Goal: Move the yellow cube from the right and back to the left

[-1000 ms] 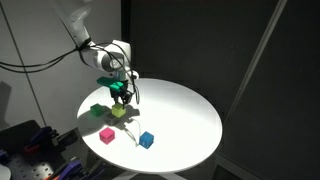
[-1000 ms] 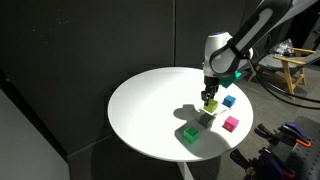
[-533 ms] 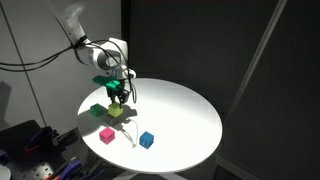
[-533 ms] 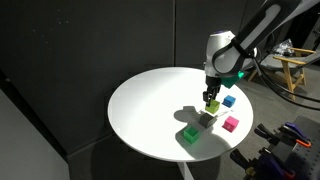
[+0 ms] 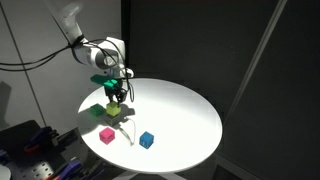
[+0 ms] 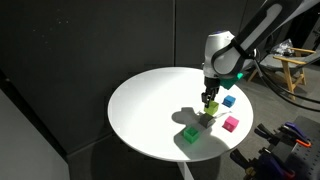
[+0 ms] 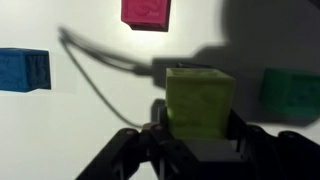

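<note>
My gripper [image 5: 117, 99] [image 6: 210, 98] is shut on the yellow cube [image 5: 117, 110] [image 6: 211, 105] and holds it a little above the round white table [image 5: 180, 110] [image 6: 150, 100]; its shadow lies on the table below. In the wrist view the yellow-green cube [image 7: 200, 98] sits between the two dark fingers of the gripper [image 7: 200, 128].
A green cube [image 5: 97, 110] [image 6: 190, 133] [image 7: 292, 92], a pink cube [image 5: 106, 135] [image 6: 231, 124] [image 7: 146, 10] and a blue cube [image 5: 146, 140] [image 6: 229, 101] [image 7: 24, 68] lie on the table around the gripper. A thin dark line curves across the table in the wrist view. The table edge is close.
The gripper has shifted slightly sideways with the yellow cube in it, toward the green cube's side. The other cubes have not moved.
</note>
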Tool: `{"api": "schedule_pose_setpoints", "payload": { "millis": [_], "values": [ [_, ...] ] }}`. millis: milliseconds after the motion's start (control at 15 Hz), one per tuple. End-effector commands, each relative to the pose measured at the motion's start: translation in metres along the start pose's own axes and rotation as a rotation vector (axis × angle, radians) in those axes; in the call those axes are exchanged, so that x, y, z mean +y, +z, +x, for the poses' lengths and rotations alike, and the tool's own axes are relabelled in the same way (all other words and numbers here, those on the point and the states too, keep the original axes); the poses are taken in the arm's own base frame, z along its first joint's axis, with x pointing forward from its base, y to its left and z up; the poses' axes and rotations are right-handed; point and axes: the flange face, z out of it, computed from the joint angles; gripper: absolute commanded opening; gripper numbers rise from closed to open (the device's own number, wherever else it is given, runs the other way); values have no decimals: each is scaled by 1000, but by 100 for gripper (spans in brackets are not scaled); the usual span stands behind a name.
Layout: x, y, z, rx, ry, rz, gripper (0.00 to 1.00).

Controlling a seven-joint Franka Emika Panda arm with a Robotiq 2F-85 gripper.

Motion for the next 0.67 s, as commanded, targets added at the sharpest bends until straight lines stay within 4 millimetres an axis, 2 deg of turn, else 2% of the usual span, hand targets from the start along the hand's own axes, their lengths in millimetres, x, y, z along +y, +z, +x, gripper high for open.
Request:
{"api": "schedule_pose_setpoints", "payload": {
  "millis": [0, 600],
  "values": [
    [-9, -5, -2, 2, 9, -19, 32],
    [-17, 9, 0, -9, 5, -26, 32]
  ]
}}
